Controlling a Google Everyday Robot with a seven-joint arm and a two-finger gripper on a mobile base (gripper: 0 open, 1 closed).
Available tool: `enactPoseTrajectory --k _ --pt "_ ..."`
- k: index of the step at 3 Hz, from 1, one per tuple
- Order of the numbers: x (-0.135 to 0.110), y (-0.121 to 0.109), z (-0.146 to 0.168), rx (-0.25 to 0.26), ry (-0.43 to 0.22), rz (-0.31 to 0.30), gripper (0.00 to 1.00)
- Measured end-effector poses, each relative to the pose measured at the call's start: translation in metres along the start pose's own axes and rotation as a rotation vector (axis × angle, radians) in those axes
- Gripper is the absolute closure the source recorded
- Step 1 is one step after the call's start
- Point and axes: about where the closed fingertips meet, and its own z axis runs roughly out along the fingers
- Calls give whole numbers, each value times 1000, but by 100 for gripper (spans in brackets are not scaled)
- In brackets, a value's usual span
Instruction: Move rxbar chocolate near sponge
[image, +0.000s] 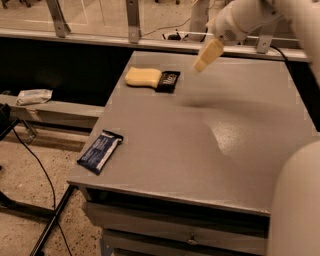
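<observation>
The rxbar chocolate (168, 81), a flat bar in a black wrapper with white lettering, lies on the grey table (200, 145) at the far left. It touches the right end of the pale yellow sponge (143, 77). My gripper (206, 56) hangs in the air above and to the right of the bar, clear of it and holding nothing.
A dark blue wrapped bar (100, 151) lies at the table's front left corner. A white crumpled wrapper (33, 96) rests on a low ledge left of the table. A glass railing runs behind the table. My arm fills the right edge of the view.
</observation>
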Motion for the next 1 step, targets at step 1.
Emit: enactPoseTrajectory --k 1 --pt "-1 0 -1 9 2 -3 0"
